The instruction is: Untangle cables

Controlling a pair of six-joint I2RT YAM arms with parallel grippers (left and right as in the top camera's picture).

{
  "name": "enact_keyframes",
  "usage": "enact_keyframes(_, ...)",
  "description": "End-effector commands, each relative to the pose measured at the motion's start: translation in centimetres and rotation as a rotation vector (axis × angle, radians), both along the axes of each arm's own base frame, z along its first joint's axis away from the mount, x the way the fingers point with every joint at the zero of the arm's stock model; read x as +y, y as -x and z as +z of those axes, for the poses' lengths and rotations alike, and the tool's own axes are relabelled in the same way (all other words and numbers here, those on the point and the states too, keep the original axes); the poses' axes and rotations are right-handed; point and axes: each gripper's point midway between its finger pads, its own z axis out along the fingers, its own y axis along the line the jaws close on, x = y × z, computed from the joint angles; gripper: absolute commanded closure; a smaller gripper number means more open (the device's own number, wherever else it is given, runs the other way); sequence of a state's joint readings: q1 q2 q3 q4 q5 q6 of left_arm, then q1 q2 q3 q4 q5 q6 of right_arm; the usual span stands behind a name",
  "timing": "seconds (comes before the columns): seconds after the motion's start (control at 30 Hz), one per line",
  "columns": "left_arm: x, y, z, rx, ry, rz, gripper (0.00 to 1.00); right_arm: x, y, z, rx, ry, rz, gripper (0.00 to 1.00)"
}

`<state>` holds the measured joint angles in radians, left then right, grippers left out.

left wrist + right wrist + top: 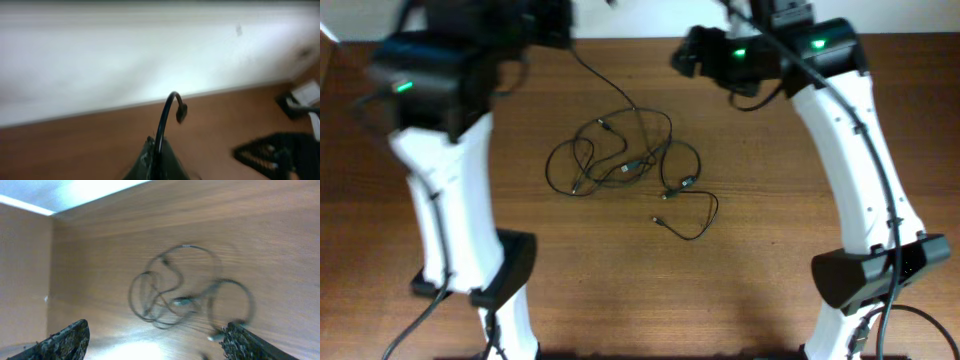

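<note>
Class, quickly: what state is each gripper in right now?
Left gripper: closed on a cable.
Right gripper: open, holding nothing.

Blurred cables point(181, 300) in right wrist view

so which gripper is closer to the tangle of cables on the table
Right. The right gripper hangs open just beyond the tangle, facing it; the left gripper sits farther back and left, shut on the end of one cable.
</note>
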<state>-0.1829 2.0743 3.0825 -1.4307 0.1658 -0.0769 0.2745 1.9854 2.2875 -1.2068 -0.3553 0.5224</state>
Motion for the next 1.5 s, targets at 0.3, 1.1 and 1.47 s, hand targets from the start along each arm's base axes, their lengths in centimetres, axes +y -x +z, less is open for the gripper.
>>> enact_keyframes(0.3, 8.1, 13.7, 21.5, -0.714, 0.123, 0.220, 1.00, -3.3, 1.0, -1.0, 0.003, 0.065, 0.138, 0.13)
enact_keyframes(1.1, 14.7, 15.2, 28.3, -1.049, 0.209, 0.605, 1.00, 7.8, 5.0, -1.3, -0.111, 0.095, 0.497, 0.07)
enact_keyframes(1.47, 17.1, 4.6, 8.3, -0.254, -0.137, 0.773, 1.00, 0.6, 2.8, -2.8, 0.011, 0.136, 0.298, 0.07)
